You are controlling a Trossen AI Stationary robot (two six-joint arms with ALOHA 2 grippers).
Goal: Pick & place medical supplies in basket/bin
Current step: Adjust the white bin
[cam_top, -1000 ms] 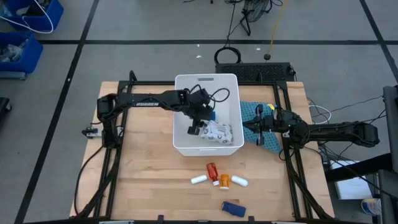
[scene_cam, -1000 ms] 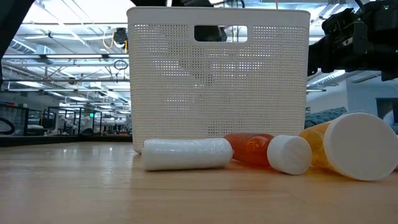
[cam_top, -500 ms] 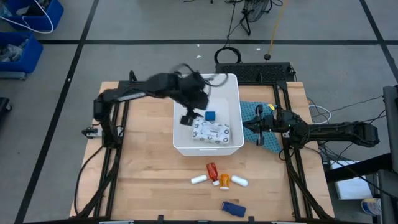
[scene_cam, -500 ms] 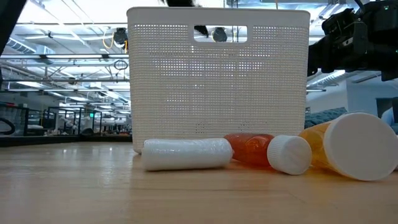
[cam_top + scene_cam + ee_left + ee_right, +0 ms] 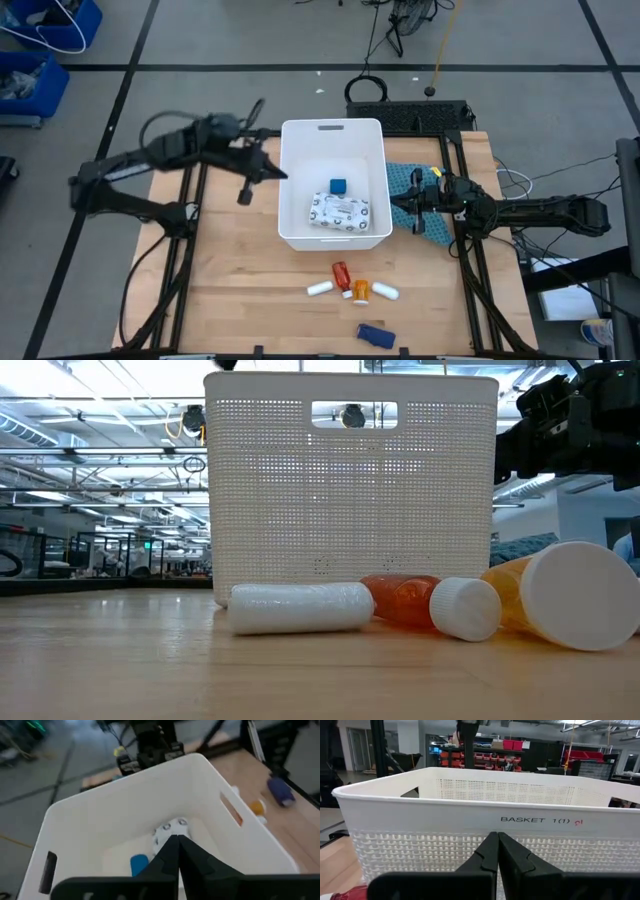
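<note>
Left end effector (image 5: 244, 195) pinched empty beside the bin (image 5: 296, 150); inside lie packet (image 5: 338, 211) and cube (image 5: 338, 186); bottles (image 5: 342, 274), tubes (image 5: 320, 289) remain on worktop (image 5: 240, 290).

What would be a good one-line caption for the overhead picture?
White basket holding a blue cube and patterned packet; bottles and tubes wait on the table.

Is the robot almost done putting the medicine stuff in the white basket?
Not yet. Two things lie in the white basket: the small blue cube and the white patterned packet. The left gripper is shut and empty beside the basket; the right gripper waits shut on its other side. Five are left on the table: red bottle, orange bottle, two white tubes, dark blue piece.
</note>
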